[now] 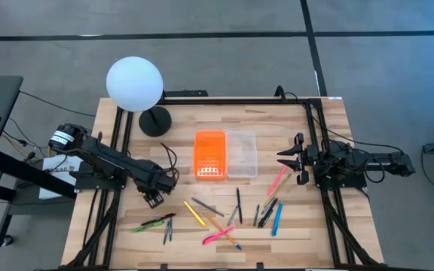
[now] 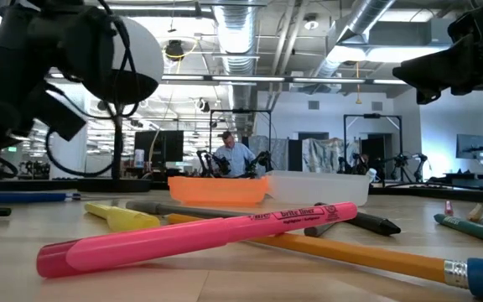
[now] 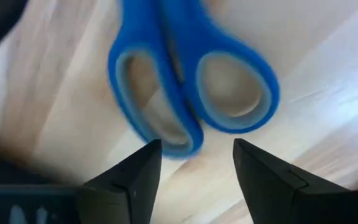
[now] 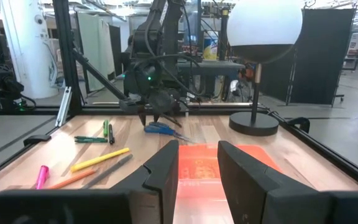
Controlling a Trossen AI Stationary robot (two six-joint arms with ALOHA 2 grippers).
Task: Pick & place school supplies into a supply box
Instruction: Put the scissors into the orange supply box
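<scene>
Left gripper [image 3: 191, 162] is hovering over the blue-handled scissors [image 3: 191, 93] with jaws spread, gripping nothing. Pens and markers [image 1: 224, 218] are lying scattered across the table [image 1: 330, 226], none boxed, so nearly all the task is remaining. Supply box [image 1: 241, 154], clear tray beside orange lid [image 1: 209, 154], is sitting mid-table, looking empty. Right gripper [image 4: 197, 168] is waiting part-open beyond.

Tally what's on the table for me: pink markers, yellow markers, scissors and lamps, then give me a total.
Pink markers: 2
Yellow markers: 1
Scissors: 1
Lamps: 1
Total: 5
</scene>
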